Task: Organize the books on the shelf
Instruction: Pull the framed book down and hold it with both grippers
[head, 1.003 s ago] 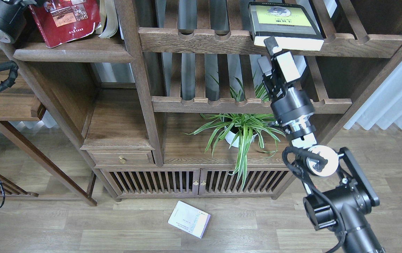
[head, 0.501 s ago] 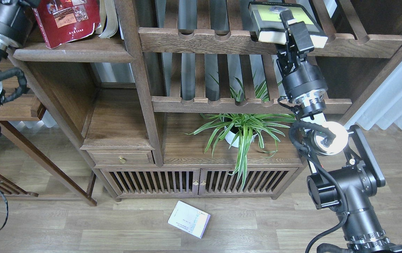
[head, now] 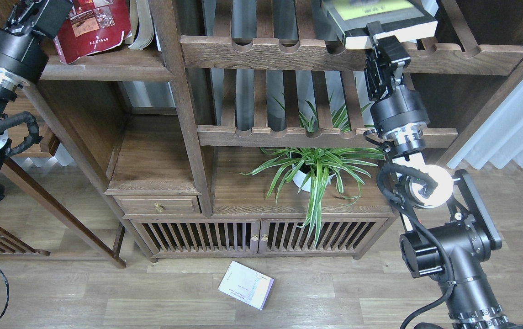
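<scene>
The red paperback (head: 92, 25) leans at the top left on the solid dark-brown shelf board (head: 106, 68). My left gripper (head: 42, 11) is at its left edge; its fingers cannot be told apart. The thick yellow-green and black-grey volume (head: 380, 16) lies at the top right over a slatted rack's notched rail (head: 288, 52), page edge facing me. My right gripper (head: 380, 34) points up against that page edge; whether it grips is unclear. The thin white-lavender paperback (head: 246, 284) lies flat on the floor before the cabinet.
A beige book (head: 141, 25) stands right of the red one. A potted spider plant (head: 316, 169) sits on the cabinet top under the lower slatted rack (head: 288, 135). A small drawer (head: 158, 205), slatted cabinet doors (head: 256, 235) and a curtain (head: 512, 123) are also in view.
My right gripper pushed further up at the thick book's front edge, and the book shifted up and back. My left arm moved right and down at the red paperback's left edge.
</scene>
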Available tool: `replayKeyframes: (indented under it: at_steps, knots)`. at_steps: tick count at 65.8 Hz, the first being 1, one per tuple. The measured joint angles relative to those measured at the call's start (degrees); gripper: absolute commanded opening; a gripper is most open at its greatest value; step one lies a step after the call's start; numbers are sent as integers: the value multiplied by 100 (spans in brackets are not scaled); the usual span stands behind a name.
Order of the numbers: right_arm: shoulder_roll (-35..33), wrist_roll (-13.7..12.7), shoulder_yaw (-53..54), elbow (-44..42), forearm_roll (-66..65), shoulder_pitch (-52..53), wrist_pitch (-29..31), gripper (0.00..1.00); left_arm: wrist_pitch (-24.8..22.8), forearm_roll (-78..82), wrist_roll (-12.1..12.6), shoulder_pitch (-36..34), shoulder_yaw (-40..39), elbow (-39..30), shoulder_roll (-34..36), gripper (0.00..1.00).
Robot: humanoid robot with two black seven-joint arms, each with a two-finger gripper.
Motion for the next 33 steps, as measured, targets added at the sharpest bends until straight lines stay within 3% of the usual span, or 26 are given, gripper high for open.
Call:
replayKeyframes:
  at_steps: [10,22,33]
  knots:
    - [-1,-10,-219,580,117,-513,400,4,0,-167,-17,274,-27,-7,-2,100]
    - [0,-23,-1146,1045,221,-1278,1682,3,0,-787,-8,702,-47,-327,-60,100]
    - [-1,-50,-2224,1139,215,-1851,1865,3,0,-1572,48,1164,67,-1143,-251,100]
